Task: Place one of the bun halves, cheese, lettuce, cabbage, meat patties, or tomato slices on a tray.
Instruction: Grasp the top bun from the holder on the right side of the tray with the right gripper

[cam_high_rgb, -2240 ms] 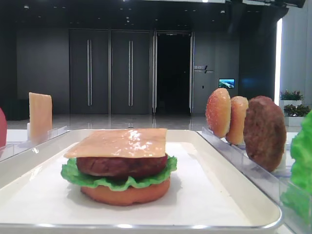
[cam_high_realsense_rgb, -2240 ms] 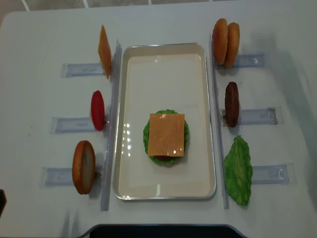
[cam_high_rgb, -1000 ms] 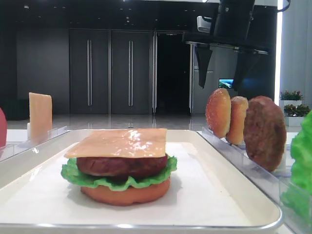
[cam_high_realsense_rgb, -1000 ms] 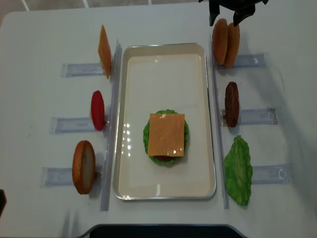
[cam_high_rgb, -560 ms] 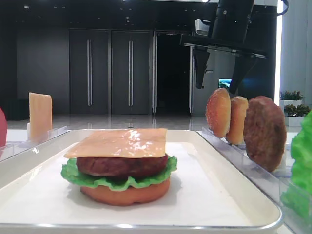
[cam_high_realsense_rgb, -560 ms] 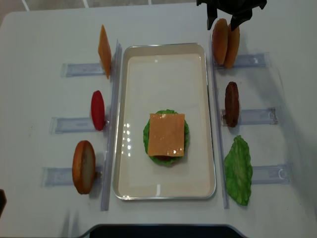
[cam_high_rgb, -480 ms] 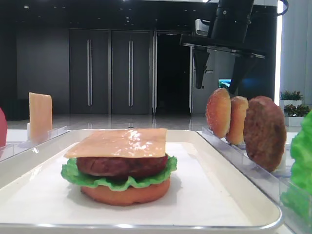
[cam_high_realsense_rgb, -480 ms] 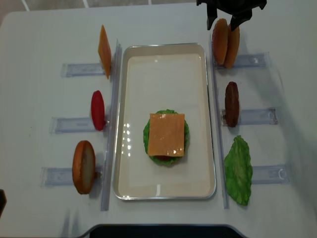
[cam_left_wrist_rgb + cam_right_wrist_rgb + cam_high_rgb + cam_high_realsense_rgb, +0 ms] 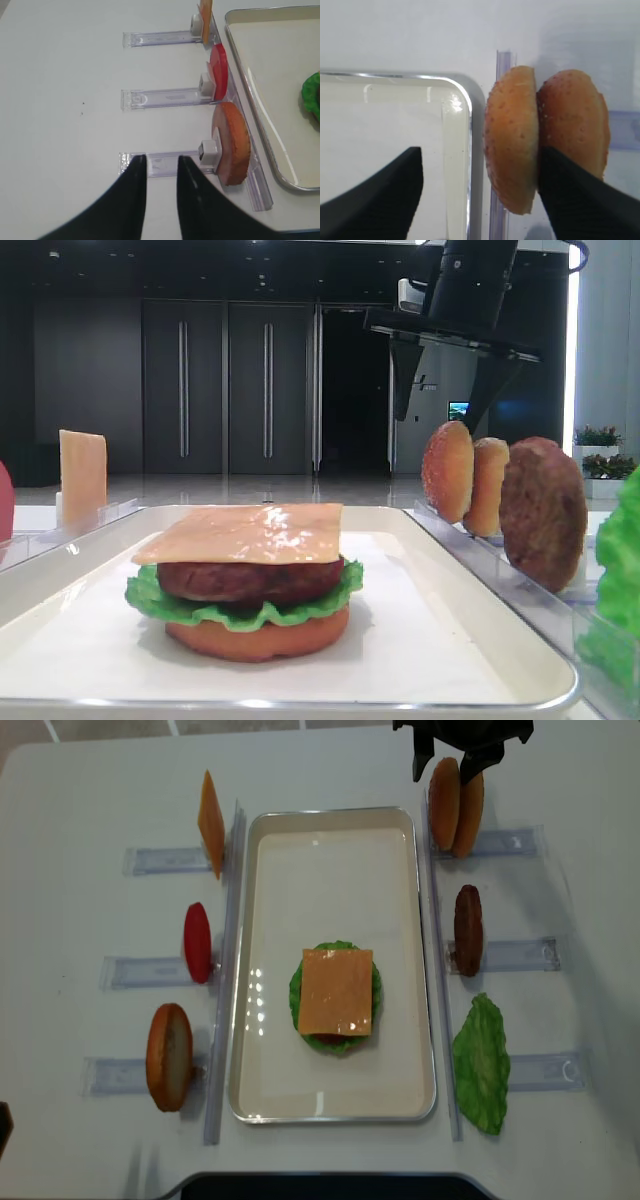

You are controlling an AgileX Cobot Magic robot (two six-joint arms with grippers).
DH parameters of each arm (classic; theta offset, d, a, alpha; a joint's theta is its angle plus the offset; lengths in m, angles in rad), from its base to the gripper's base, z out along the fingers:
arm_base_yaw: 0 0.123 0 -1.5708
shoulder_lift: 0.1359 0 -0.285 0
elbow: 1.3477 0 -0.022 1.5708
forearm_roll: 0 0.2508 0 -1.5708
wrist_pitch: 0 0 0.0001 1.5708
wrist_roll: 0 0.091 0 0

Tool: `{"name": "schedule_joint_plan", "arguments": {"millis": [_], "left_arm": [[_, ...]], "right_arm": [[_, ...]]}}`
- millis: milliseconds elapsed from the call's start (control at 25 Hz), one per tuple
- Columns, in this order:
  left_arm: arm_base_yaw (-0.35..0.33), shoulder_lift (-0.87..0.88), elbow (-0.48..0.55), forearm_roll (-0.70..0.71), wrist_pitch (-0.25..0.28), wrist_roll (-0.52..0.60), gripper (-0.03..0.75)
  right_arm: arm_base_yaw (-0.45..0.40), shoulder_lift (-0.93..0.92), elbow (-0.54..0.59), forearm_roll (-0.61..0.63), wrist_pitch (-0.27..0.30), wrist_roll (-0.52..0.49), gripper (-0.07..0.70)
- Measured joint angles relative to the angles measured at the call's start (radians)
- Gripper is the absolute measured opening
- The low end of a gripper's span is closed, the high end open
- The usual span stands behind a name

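Two bun halves stand on edge in a clear holder right of the white tray [image 9: 335, 815]. The speckled golden one [image 9: 445, 802] [image 9: 512, 145] [image 9: 448, 470] is nearest the tray. My right gripper [image 9: 444, 762] [image 9: 440, 410] [image 9: 480, 150] hangs open over it. One finger is above the tray rim [image 9: 465, 115] and the other is at the seam between the two buns. On the tray sits a stack with cheese [image 9: 336, 990] [image 9: 245, 532] on top, over a patty, lettuce and a bun base. My left gripper [image 9: 161, 162] is high at the near left, its jaws a narrow gap apart and empty.
A meat patty [image 9: 467, 930] and a lettuce leaf [image 9: 482, 1063] stand in holders on the right. On the left are a cheese slice [image 9: 210, 820], a tomato slice [image 9: 197, 942] [image 9: 218, 71] and another bun half [image 9: 168, 1056] [image 9: 231, 142]. Clear rails line both long sides of the tray.
The right gripper came into view from the far side and has sunk slightly and shifted left over the bun tops, staying open. Nothing else moved.
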Motion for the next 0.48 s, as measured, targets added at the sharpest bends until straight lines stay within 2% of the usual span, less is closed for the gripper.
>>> {"name": "schedule_joint_plan", "arguments": {"millis": [480], "left_arm": [[0.000,0.000,0.000,0.000,0.000,0.000,0.159]], "right_arm": [[0.001,0.012,0.000,0.001,0.000,0.000,0.491]]}}
